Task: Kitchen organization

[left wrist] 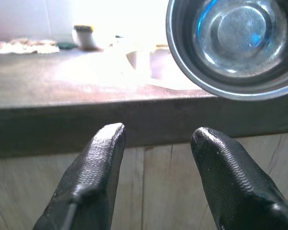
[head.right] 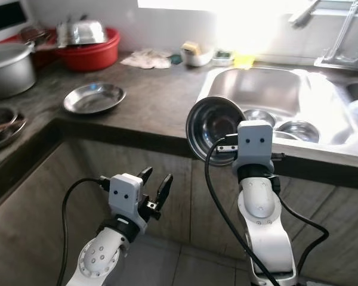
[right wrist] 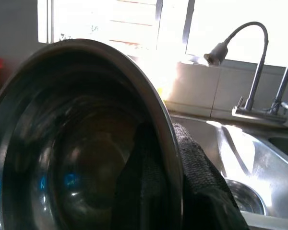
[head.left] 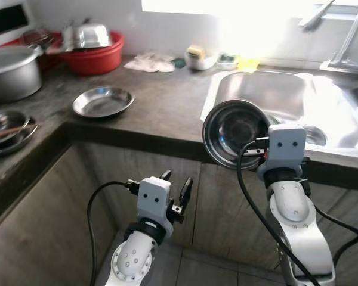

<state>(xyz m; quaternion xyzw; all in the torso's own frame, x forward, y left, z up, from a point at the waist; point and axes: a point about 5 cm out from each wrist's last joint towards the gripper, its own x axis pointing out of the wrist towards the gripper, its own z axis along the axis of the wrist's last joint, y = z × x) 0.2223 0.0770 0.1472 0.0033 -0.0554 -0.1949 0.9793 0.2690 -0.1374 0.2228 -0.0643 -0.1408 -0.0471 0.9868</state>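
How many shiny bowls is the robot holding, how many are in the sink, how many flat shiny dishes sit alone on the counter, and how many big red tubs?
Steel bowl in the right gripper: 1
Steel bowls in the sink: 2
Shallow steel dish on the counter: 1
Red tub: 1
Total: 5

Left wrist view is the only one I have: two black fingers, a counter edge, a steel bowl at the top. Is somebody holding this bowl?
Observer: Yes. The right end effector grips the steel bowl by its rim, tilted on edge in front of the counter.
Operator: What is behind the bowl?
Observer: A steel sink with two smaller bowls inside it.
Operator: Where is my left end effector?
Observer: The left end effector is open, low before the cabinet. A steel plate lies on the counter above it.
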